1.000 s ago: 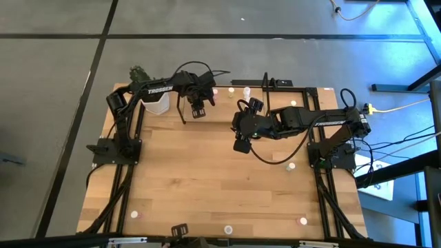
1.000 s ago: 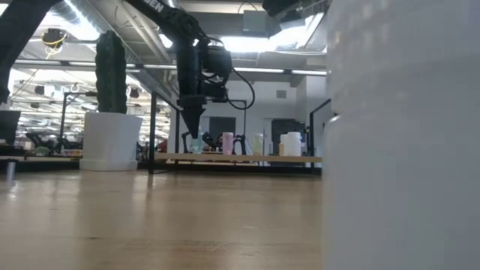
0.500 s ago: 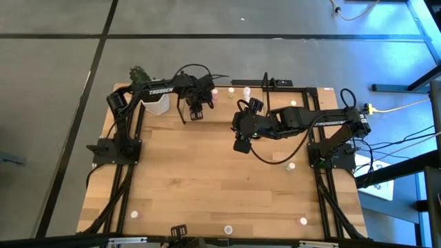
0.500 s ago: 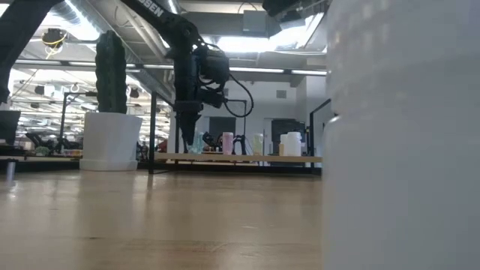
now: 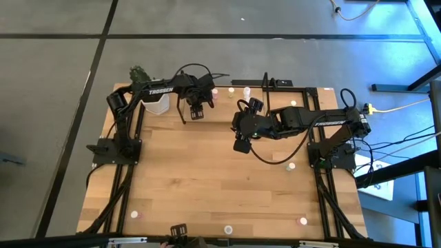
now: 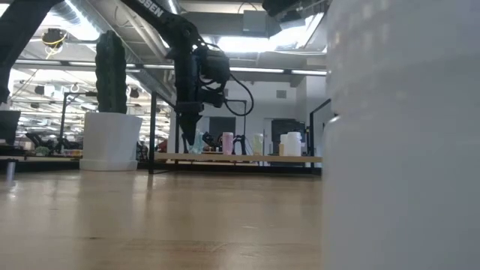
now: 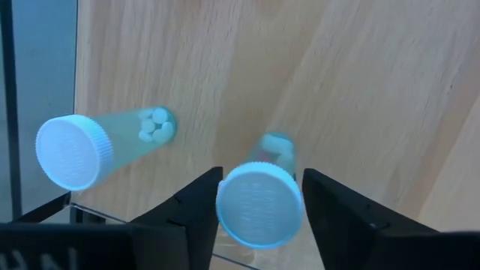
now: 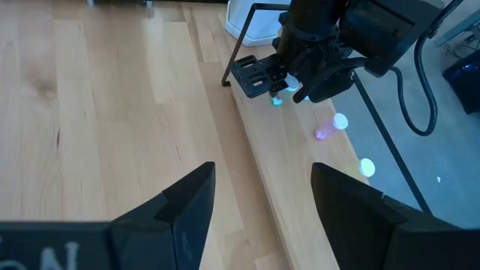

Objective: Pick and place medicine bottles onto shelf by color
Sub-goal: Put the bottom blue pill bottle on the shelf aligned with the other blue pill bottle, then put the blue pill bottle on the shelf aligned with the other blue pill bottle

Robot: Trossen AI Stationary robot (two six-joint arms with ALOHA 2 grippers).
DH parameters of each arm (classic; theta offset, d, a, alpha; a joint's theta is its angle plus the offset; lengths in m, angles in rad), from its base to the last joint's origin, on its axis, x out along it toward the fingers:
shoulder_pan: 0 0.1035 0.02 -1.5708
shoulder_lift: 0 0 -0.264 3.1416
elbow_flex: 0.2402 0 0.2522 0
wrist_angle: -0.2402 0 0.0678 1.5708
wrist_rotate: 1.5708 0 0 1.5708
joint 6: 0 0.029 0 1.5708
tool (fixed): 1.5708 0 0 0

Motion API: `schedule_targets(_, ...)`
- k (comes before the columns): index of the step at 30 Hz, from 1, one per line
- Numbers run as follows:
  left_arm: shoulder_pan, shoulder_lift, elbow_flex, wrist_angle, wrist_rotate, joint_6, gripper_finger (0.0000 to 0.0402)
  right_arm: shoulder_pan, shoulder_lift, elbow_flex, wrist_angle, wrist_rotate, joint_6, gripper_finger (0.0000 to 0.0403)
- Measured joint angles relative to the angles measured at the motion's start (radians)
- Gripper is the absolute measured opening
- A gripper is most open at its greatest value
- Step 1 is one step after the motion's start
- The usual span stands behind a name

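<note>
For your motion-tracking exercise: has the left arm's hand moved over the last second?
Yes. In the low view the left hand sits slightly nearer the white hexagonal cactus pot than a second ago; it has held steady since half a second ago.

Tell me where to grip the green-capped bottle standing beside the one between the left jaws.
Grip the neighbouring bottle across its round cap or the body just under it, coming straight down from above. It stands upright on the shelf floor, cap facing the wrist camera, with space either side for the left gripper, whose jaws now flank the other bottle.
</note>
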Motion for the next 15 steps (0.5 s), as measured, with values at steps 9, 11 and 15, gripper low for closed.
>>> schedule_targets(9,0.000,-0.001,0.005,-0.007,-0.012,-0.016,0.0234,0.000,0.000,0.000,0.000,0.000,0.000,0.0223)
schedule_targets(11,0.000,-0.001,0.018,-0.016,-0.018,-0.020,0.0245,0.000,0.000,0.000,0.000,0.000,-0.001,0.0223)
schedule_targets(15,0.000,-0.002,0.055,-0.080,-0.024,-0.020,0.0258,0.000,0.000,0.000,0.000,0.000,0.000,0.0223)
